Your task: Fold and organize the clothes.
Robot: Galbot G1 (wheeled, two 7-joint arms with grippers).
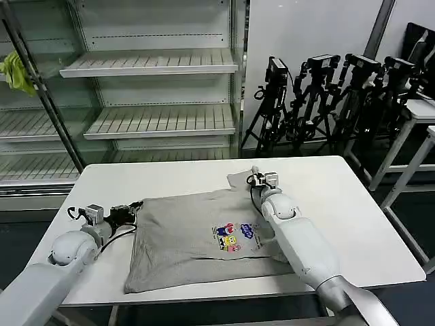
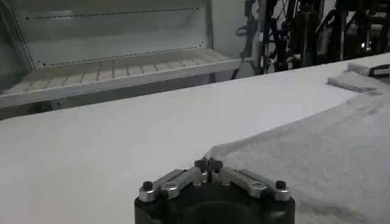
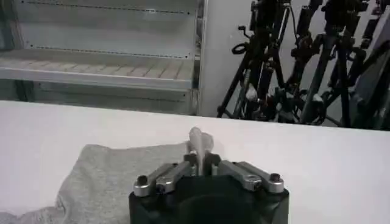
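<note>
The clothes are one light grey T-shirt (image 1: 183,238) lying flat on the white table (image 1: 353,217), its cartoon print (image 1: 238,236) facing up. My left gripper (image 1: 130,210) is low at the shirt's left far corner, which is drawn to a point at its tips. In the left wrist view the left gripper (image 2: 208,164) is shut, with the T-shirt (image 2: 323,146) edge meeting it. My right gripper (image 1: 257,179) is at the shirt's far right corner. The right wrist view shows the right gripper (image 3: 199,159) shut on a pinch of the T-shirt (image 3: 109,173) that stands up between its fingers.
Empty metal shelves (image 1: 156,64) stand behind the table, with a yellow-green cloth (image 1: 17,71) hanging at the far left. Black camera tripods (image 1: 326,95) crowd the back right, next to another white table (image 1: 421,109). Bare tabletop lies right of the shirt.
</note>
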